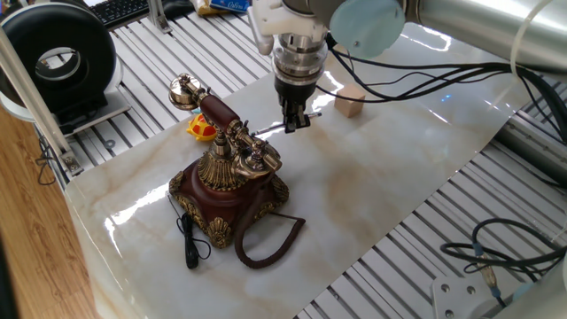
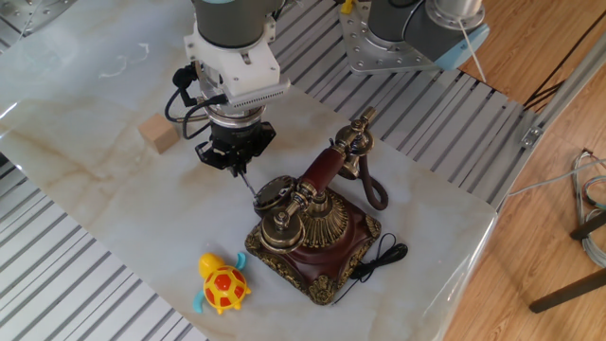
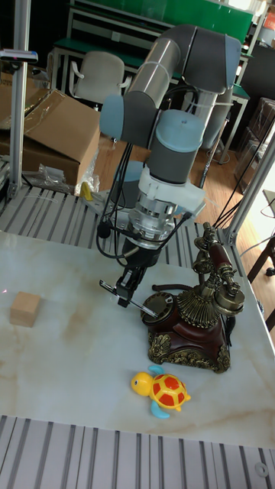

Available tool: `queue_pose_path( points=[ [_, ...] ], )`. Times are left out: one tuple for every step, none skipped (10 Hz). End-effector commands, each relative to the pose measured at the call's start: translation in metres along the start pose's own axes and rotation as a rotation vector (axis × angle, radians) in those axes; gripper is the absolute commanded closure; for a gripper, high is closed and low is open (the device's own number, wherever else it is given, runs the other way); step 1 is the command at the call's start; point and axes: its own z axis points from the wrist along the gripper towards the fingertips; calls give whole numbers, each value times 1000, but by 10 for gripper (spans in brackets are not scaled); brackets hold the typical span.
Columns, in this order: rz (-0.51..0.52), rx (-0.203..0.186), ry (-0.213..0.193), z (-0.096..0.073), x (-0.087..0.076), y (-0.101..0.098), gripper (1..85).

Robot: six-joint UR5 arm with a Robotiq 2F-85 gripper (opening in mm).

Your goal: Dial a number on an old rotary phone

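Note:
The old rotary phone stands on the marble table, dark red-brown base with brass trim, red-and-brass handset resting across the cradle. Its dial faces my gripper. My gripper hangs just beside the phone's dial side, shut on a thin silver stylus. The stylus slants down from the gripper with its tip at the dial's edge. The coiled brown cord loops on the table in front of the base.
A yellow toy turtle lies next to the phone. A small wooden block sits behind the gripper. A black cable trails off the phone's base. Grooved metal rails surround the marble slab.

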Motion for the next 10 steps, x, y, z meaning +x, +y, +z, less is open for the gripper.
queue_pose_path(
  points=[
    [9, 6, 4, 0, 0, -1, 843],
    [11, 8, 4, 0, 0, -2, 843],
    [21, 3, 6, -3, 1, 0, 843],
    [26, 0, 10, -7, 3, 2, 843],
    [32, -3, 13, -12, 4, 4, 843],
    [46, -10, 17, -16, 5, 7, 843],
    [76, -12, 18, -21, 2, 11, 843],
    [105, -17, 26, -25, -2, 16, 843],
    [127, -26, 20, -28, -6, 21, 843],
    [140, -35, 13, -30, -9, 25, 843]
  ],
)
